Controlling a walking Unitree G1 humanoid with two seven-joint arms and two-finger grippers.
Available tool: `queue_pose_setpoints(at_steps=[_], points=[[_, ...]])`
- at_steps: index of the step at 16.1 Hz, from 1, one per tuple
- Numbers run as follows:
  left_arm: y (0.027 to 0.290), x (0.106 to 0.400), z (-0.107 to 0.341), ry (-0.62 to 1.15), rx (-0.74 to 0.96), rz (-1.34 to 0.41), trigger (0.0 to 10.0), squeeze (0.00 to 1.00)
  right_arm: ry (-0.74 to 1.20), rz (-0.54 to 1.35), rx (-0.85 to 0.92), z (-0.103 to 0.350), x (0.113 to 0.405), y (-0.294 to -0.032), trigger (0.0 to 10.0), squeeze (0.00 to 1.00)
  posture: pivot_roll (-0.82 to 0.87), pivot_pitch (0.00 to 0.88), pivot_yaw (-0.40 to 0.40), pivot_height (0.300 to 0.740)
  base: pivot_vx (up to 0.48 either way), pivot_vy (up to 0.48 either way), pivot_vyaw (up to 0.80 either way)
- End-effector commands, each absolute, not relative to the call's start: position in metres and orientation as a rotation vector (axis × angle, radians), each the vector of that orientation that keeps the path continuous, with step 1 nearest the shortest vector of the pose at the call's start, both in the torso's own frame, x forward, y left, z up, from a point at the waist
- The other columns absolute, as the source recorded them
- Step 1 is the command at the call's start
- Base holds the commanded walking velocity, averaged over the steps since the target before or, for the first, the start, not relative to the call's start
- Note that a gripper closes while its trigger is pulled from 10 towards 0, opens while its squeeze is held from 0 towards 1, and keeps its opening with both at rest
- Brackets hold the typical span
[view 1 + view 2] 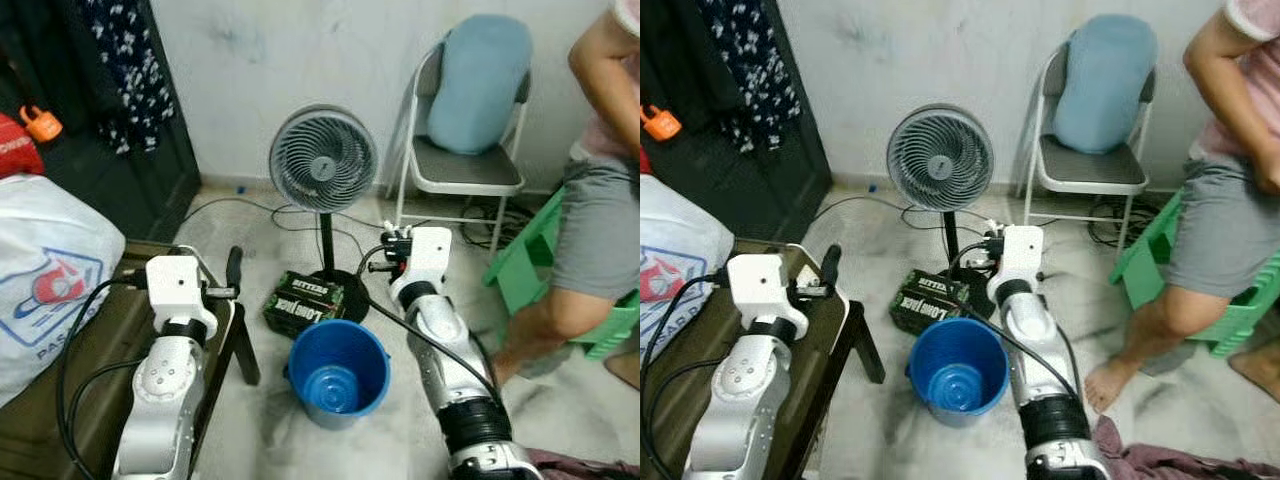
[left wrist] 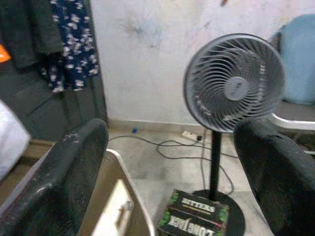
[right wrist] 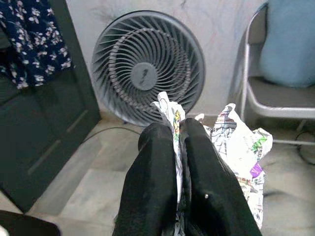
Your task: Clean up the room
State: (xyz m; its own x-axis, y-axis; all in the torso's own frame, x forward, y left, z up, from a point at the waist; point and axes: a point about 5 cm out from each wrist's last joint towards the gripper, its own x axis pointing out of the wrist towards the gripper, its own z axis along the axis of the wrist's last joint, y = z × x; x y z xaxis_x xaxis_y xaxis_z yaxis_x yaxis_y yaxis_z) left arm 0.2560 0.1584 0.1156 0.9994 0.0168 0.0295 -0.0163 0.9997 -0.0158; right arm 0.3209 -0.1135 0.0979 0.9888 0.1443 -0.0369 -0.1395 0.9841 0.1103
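Observation:
My right gripper point(image 3: 176, 129) is shut on a crumpled printed paper wrapper point(image 3: 241, 147), which bulges out beside its fingers. In the left eye view that gripper point(image 1: 388, 252) hangs to the right of the fan's pole, above and just behind the blue bucket point(image 1: 338, 375) on the floor. The bucket looks empty. A green and black box point(image 1: 304, 300) lies on the floor by the fan's base. My left gripper point(image 2: 172, 130) is open with nothing between its fingers, raised over the edge of the low dark table point(image 1: 120, 330).
A grey standing fan point(image 1: 323, 160) is by the wall with cables around it. A folding chair point(image 1: 468, 170) holds a blue cushion. A person point(image 1: 600, 200) sits on a green stool at the right. A white bag point(image 1: 45, 270) lies on the table.

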Motion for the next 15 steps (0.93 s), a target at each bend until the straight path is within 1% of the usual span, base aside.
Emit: queue_pose_setpoints(at_steps=[1, 3, 7, 15], points=[[0.1608, 0.2558, 0.1169, -0.033, -0.011, 0.020, 10.0, 0.00, 0.049, 0.152, 0.112, 0.0996, 0.3231, -0.1111, 10.0, 0.00, -0.02, 0.000, -0.010, 0.740, 0.000, 0.000, -0.42], [0.1597, 0.2558, 0.1173, -0.039, -0.019, 0.011, 10.0, 0.00, 0.050, 0.150, 0.112, 0.0990, 0.3234, -0.1122, 10.0, 0.00, -0.02, 0.000, -0.011, 0.740, 0.000, 0.000, -0.80], [0.1596, 0.2550, 0.1181, -0.045, -0.025, 0.005, 10.0, 0.00, 0.049, 0.147, 0.111, 0.0989, 0.3235, -0.1126, 10.0, 0.00, -0.02, 0.000, -0.013, 0.740, 0.264, 0.000, -0.73], [0.1583, 0.2560, 0.1198, -0.053, -0.030, -0.005, 10.0, 0.00, 0.044, 0.150, 0.100, 0.0998, 0.3249, -0.1120, 10.0, 0.00, -0.02, 0.000, -0.015, 0.740, 0.360, 0.000, 0.00]])
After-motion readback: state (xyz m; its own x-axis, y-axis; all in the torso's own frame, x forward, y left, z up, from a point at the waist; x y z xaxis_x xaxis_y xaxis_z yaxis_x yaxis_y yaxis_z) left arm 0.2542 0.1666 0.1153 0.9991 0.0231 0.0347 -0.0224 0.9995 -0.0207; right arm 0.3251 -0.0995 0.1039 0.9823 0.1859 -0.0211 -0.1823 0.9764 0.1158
